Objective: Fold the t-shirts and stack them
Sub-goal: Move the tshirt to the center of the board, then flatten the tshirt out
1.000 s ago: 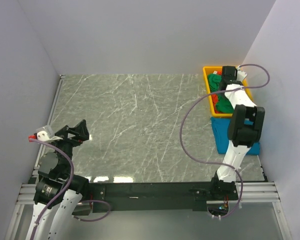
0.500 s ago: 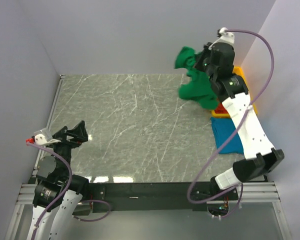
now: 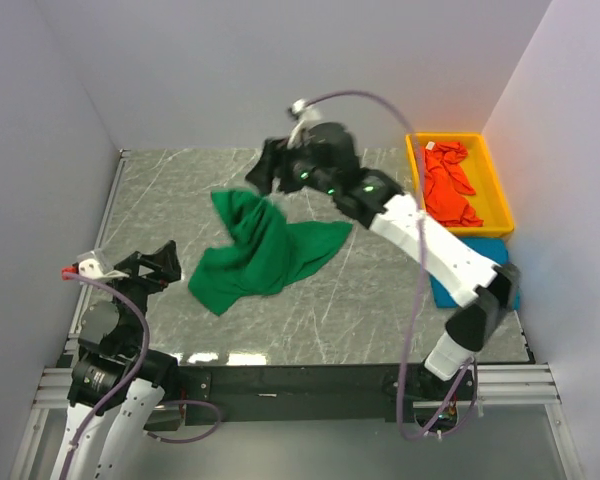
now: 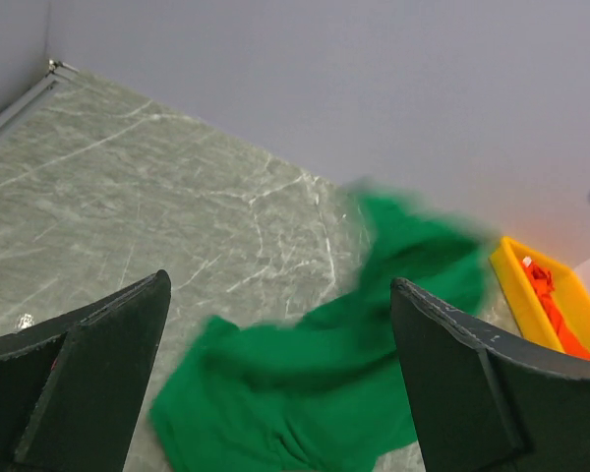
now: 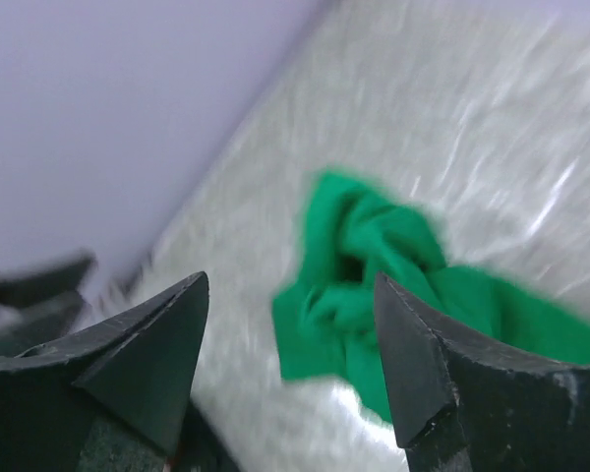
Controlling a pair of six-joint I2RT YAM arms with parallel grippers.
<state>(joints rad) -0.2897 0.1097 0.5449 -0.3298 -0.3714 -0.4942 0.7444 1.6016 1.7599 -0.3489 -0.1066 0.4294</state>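
Green cotton, crumpled: the green t-shirt (image 3: 265,255) lies near the middle of the marbled table (image 3: 180,190). Its far end is just under the right gripper (image 3: 270,170), whose jaws stand apart with nothing between them (the cloth is blurred there). The left gripper (image 3: 160,262) is also spread wide and empty, near the left edge. The orange-red t-shirt (image 3: 450,185) is in the yellow bin (image 3: 412,165). The blue t-shirt (image 3: 442,285) lies just beside the bin, on its near side.
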